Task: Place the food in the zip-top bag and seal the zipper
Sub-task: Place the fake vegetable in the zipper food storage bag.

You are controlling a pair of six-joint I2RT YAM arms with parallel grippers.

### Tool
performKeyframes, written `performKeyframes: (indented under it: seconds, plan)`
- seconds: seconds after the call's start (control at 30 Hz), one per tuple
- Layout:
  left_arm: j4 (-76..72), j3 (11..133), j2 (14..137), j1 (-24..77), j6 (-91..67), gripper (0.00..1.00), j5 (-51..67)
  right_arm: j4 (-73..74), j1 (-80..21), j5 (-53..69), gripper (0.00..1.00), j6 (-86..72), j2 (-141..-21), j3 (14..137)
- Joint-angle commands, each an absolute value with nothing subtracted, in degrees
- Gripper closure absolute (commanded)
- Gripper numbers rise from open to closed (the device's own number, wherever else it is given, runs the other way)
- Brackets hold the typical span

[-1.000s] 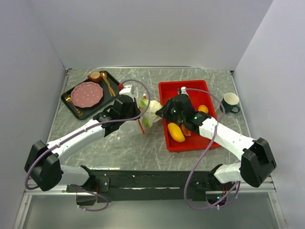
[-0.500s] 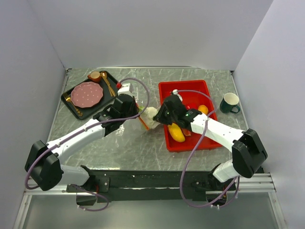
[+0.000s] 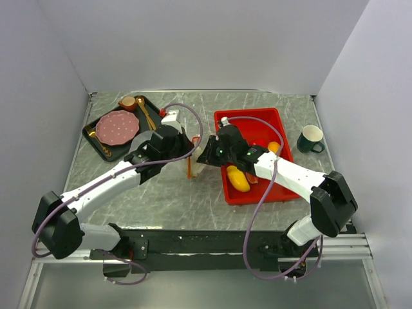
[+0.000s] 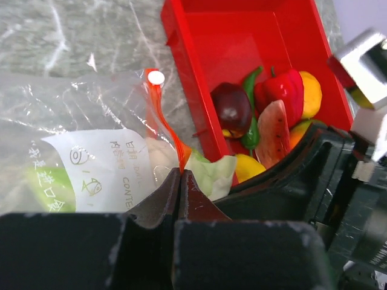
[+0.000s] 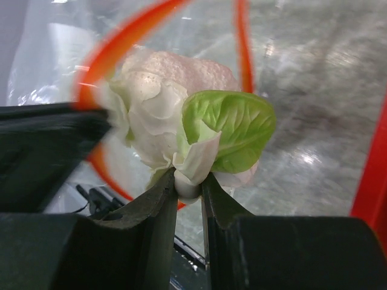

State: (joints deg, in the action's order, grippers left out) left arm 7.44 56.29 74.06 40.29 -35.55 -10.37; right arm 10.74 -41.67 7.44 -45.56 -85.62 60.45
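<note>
The left gripper (image 4: 180,184) is clenching its jaws on the thin orange-red zipper strip (image 4: 158,115) of the small clear floppy plastic bag (image 4: 78,115). This bag is sitting between the two grippers, just beside the red rectangular plastic tray (image 4: 242,48). The right gripper (image 5: 188,181) is grasping the white-green leafy toy vegetable (image 5: 181,115) by its stalk and is holding it at the open mouth of the bag, where the strip is curving around it. The yellow oval toy fruit (image 3: 237,179) and the watermelon slice (image 4: 273,130) are lying in the tray.
</note>
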Motion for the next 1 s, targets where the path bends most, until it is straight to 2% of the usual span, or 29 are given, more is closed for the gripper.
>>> performKeyframes:
  seconds: [0.0, 0.2, 0.33, 0.43, 0.47, 0.53, 0.57, 0.6, 0.7, 0.77, 0.97]
  plan:
    - [3.43, 57.66, 75.06, 40.17, -35.33, 0.99, -5.1, 2.3, -42.36, 11.07, 0.86, -43.77, -84.46, 61.88]
    - [3.25, 56.69, 73.83, 40.08, -36.65, 0.99, -5.45, -2.72, -42.71, 5.55, 0.85, -45.61, -80.95, 57.41]
    - [0.63, 55.11, 71.81, 40.17, -37.35, 0.99, -4.93, -3.25, -42.63, 8.17, 0.83, -45.35, -82.79, 58.18]
    - [0.44, 55.72, 71.45, 40.17, -38.23, 0.99, -3.25, -7.28, -42.63, 10.71, 0.73, -45.7, -83.67, 56.61]
    - [0.53, 55.9, 71.8, 40.17, -38.49, 0.99, -2.99, -9.3, -42.63, 10.81, 0.59, -45.79, -83.15, 55.91]
    - [0.44, 55.9, 72.07, 40.17, -39.11, 0.99, -2.29, -9.76, -42.63, 10.98, 0.54, -45.01, -82.88, 55.46]
    - [0.53, 55.55, 71.9, 40.17, -39.29, 0.99, -2.29, -8.1, -42.63, 11.07, 0.45, -44.57, -83.05, 55.89]
    - [0.53, 55.29, 71.72, 40.17, -39.98, 0.99, -2.81, -6.95, -42.63, 11.07, 0.42, -43.95, -83.23, 57.29]
    - [0.44, 54.05, 70.75, 40.08, -40.78, 0.99, -3.86, -4.31, -42.63, 9.58, 0.41, -42.36, -82.45, 57.75]
    - [1.05, 54.05, 70.32, 39.9, -40.87, 0.99, -5.79, -3.7, -42.63, 7.49, 0.36, -41.84, -80.7, 56.61]
    - [4.66, 55.02, 72.68, 39.29, -40.43, 0.99, -9.14, 3.31, -42.54, -1.21, 0.36, -41.57, -74.36, 54.84]
